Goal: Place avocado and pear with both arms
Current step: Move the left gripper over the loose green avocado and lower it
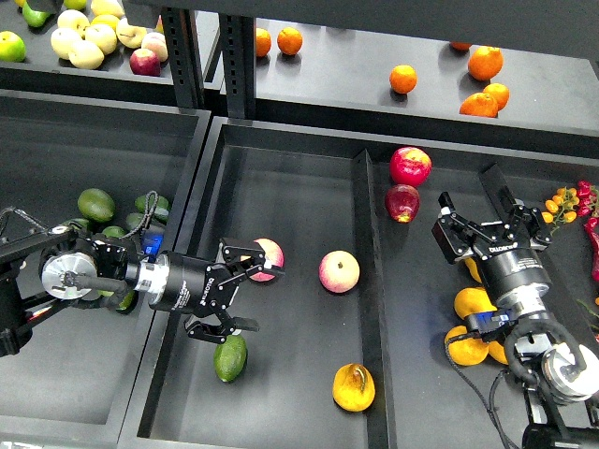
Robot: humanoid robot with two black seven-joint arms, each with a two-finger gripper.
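Observation:
The dark green avocado [230, 357] lies in the middle tray [290, 187], near its front left. The golden-yellow pear [354, 387] lies in the same tray at the front right, stem mark facing up. My left gripper [245, 296] is open and empty, pointing right, just above the avocado and beside a pink-yellow apple [270, 254]. One finger crosses in front of that apple. My right gripper [477, 213] is open and empty over the right tray, well away from the pear.
A second pink-yellow apple [339, 271] sits mid-tray. Two red apples [410, 166] lie at the back of the right tray, yellow pears by my right arm. Several avocados [96, 204] lie in the left tray. A divider wall [367, 281] separates the middle and right trays.

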